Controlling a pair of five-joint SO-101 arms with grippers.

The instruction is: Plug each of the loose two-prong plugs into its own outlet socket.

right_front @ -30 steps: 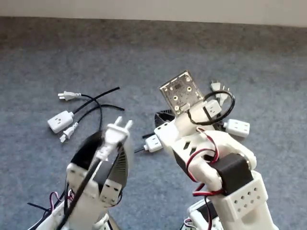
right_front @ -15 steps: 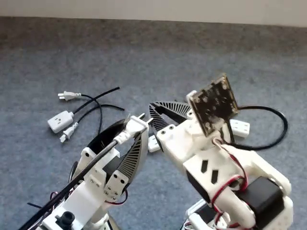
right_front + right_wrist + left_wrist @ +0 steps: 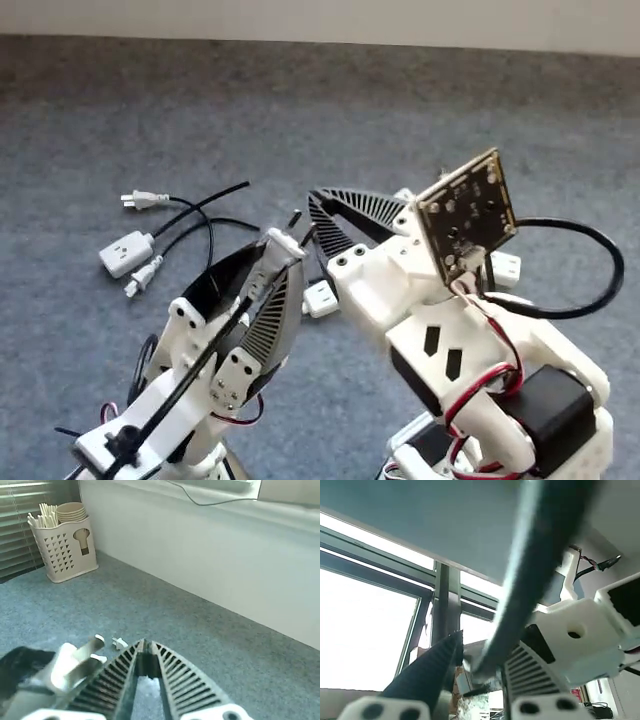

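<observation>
Noted left tool [image 3: 272, 258] clamped on plug [image 3: 283, 245] — lifted off table [image 3: 500, 120], away from any socket. Logged right tool [image 3: 145, 645] narrow, shut at tips — raised high above table.

Left gripper [image 3: 481, 676] pinching a white plug [image 3: 471, 664], black cord [image 3: 540, 555] stretching away, white arm [image 3: 580, 630] sitting close by, windows [image 3: 365, 630] shining behind.
</observation>
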